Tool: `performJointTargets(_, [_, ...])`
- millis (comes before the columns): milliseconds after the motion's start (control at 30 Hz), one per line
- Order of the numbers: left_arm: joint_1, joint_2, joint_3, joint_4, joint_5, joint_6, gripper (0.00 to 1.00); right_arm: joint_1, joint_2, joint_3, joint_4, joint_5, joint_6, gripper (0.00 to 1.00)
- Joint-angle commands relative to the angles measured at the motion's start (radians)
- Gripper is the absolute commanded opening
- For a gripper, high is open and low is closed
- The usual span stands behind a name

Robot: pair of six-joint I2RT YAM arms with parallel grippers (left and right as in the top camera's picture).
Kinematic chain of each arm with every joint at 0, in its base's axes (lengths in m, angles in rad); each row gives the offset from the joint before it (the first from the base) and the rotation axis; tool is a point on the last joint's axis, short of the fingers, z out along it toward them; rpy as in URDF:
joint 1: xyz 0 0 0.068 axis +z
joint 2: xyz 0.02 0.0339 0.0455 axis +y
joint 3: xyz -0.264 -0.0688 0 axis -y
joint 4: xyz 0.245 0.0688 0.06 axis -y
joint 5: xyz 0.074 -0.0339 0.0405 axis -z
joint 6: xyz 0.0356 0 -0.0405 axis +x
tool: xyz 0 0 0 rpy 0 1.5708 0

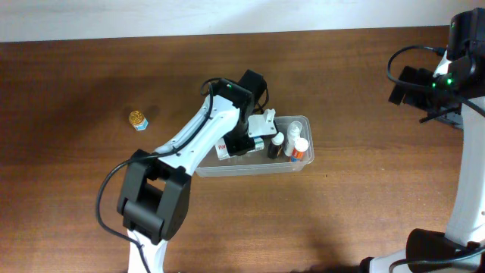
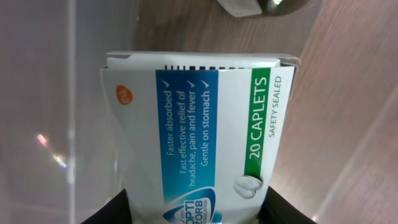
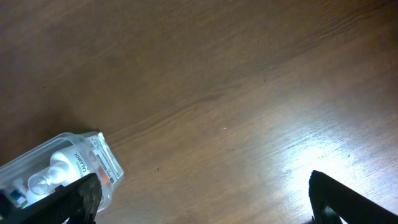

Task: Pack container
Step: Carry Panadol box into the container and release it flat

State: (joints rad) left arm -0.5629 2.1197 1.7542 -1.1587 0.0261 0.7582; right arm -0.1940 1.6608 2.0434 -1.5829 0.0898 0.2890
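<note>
The clear plastic container (image 1: 303, 163) lies mid-table and holds small bottles (image 1: 292, 144) and a box. My left gripper (image 1: 241, 144) reaches into its left half and is shut on a white, blue and green caplet box (image 2: 199, 137), which fills the left wrist view; the fingertips show at both lower sides of the box. The container's clear wall (image 2: 74, 93) shows to the left of the box. My right gripper (image 3: 202, 199) is open and empty, held above bare table at the far right. The container's corner (image 3: 93, 162) with a white bottle shows at the lower left of the right wrist view.
A small gold-topped item with a blue base (image 1: 137, 119) sits on the brown wooden table (image 1: 76, 76) at the left, apart from the container. The right arm's base and cables (image 1: 424, 83) are at the far right edge.
</note>
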Motion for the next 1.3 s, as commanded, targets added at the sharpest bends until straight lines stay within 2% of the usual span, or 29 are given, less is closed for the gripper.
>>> performJointTargets(0, [0.003, 0.028, 0.011, -0.002, -0.004, 0.023, 0.49, -0.004, 0.002, 0.008, 0.001, 0.012, 0.008, 0.98])
performJointTargets(100, [0.003, 0.035, 0.011, -0.001, -0.005, 0.023, 0.5, -0.004, 0.002, 0.008, 0.001, 0.012, 0.008, 0.98])
performJointTargets(333, [0.003, 0.037, 0.011, 0.0, -0.008, 0.023, 0.67, -0.004, 0.002, 0.008, 0.001, 0.012, 0.008, 0.98])
performJointTargets(833, [0.003, 0.034, 0.026, -0.006, -0.079, 0.013, 0.67, -0.004, 0.002, 0.008, 0.001, 0.012, 0.008, 0.98])
performJointTargets(1133, [0.003, -0.006, 0.201, -0.047, -0.074, -0.111, 0.64, -0.004, 0.002, 0.008, 0.001, 0.012, 0.008, 0.98])
performJointTargets(1267, [0.008, -0.03, 0.292, -0.068, -0.075, -0.206, 0.68, -0.004, 0.002, 0.008, 0.001, 0.012, 0.008, 0.98])
